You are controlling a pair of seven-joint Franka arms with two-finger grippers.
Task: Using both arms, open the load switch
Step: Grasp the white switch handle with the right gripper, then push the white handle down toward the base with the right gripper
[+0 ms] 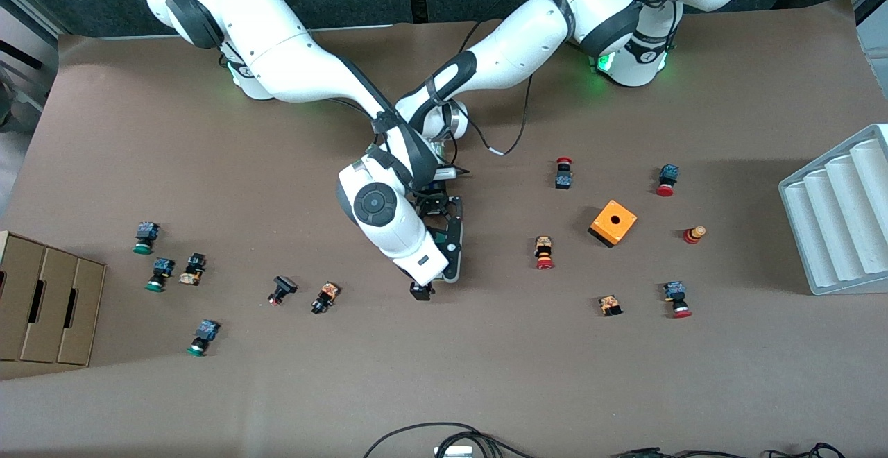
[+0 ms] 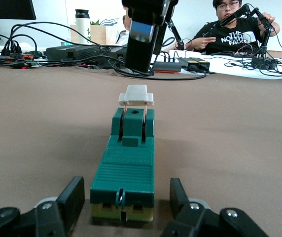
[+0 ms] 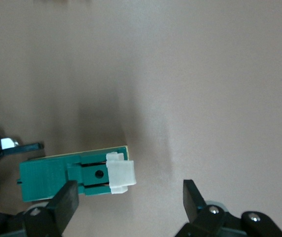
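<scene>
While right arm [image 1: 388, 222] hides load switch [image 2: 126, 163], left jaws flank it ungripped; right jaws open.

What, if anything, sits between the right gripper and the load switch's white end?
Nothing visible. The right gripper hangs open over the load switch, its white piece between the fingers. The left gripper brackets the opposite end.

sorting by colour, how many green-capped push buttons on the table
3 green-capped buttons, all toward the right arm's end: one farthest from the camera, one just nearer, one nearest. The arms may hide more.
</scene>
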